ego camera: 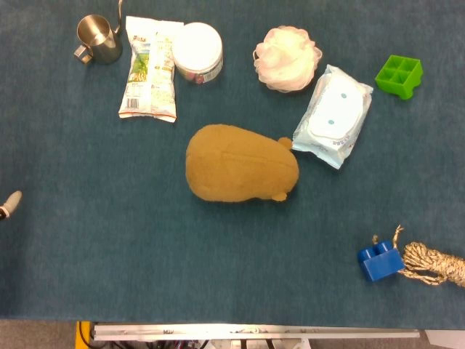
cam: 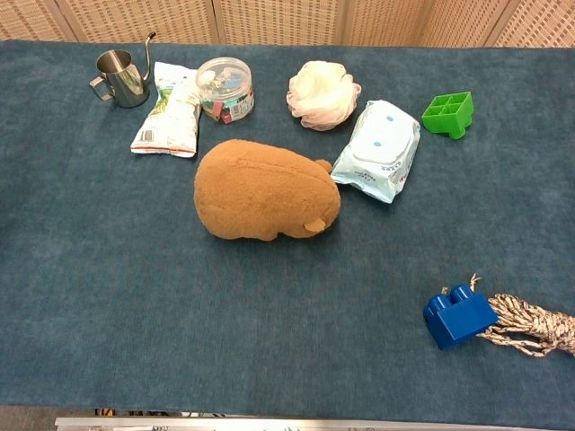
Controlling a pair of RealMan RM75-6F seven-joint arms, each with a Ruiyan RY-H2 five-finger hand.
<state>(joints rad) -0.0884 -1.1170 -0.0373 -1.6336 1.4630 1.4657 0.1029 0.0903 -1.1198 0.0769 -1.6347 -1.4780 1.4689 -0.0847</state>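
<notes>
Left edge, head view: only a pale tip of the left hand (ego camera: pixel 9 203) shows, well above the blue table (ego camera: pixel 109 254). It touches nothing. Too little of it is visible to tell how far its fingers are spread or whether it holds anything out of frame. The chest view does not show it.

Rear left: a steel cup (ego camera: pixel 98 40) stands upright. Just beside it the snack bag (ego camera: pixel 149 69) lies flat, the item nearest that hand yet well apart from it. A round lidded tub (ego camera: pixel 197 51) sits against the bag's right edge.

Centre: a brown plush toy (ego camera: pixel 240 163) lies on its belly, its right end touching a pack of wet wipes (ego camera: pixel 333 116). Behind them rests a pale bath puff (ego camera: pixel 287 58).

Right: a green block (ego camera: pixel 399 75) sits at the rear. A blue block (ego camera: pixel 379 262) sits near the front, touching a coil of rope (ego camera: pixel 436 265).

The right hand appears in neither view.

Assessment: no item is gripped, lifted or visibly disturbed. Handling appears not yet begun, and the approach, grasp and any move of the snack bag all remain to be done.
</notes>
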